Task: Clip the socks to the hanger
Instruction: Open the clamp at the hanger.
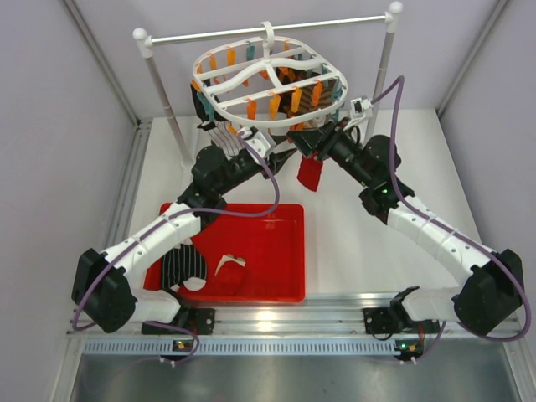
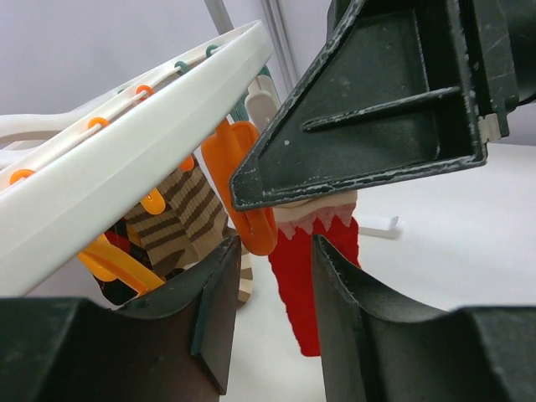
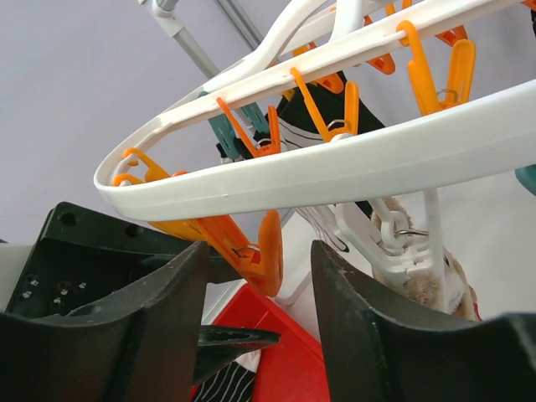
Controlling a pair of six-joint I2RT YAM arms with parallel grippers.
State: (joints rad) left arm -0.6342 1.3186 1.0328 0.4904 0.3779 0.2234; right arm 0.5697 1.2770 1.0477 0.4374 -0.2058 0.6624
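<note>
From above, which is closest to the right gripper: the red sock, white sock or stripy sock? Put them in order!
1. Red sock, hanging right beside the right gripper.
2. White sock, middle of the tray.
3. Stripy sock, tray's left edge.

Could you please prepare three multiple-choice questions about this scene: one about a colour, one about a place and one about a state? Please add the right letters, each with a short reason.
1. What colour is the tray?
A. blue
B. red
C. green

2. Where is the red sock?
A. in the tray
B. flat on the table
C. hanging below the near edge of the hanger

3. How is the hanger placed?
A. it hangs by its hook from the rod
B. it lies flat on the table
C. it lies in the tray

Answers:
1 B, the top view shows a red tray.
2 C, the sock dangles under the white rim.
3 A, the hook sits over the rod.
</note>
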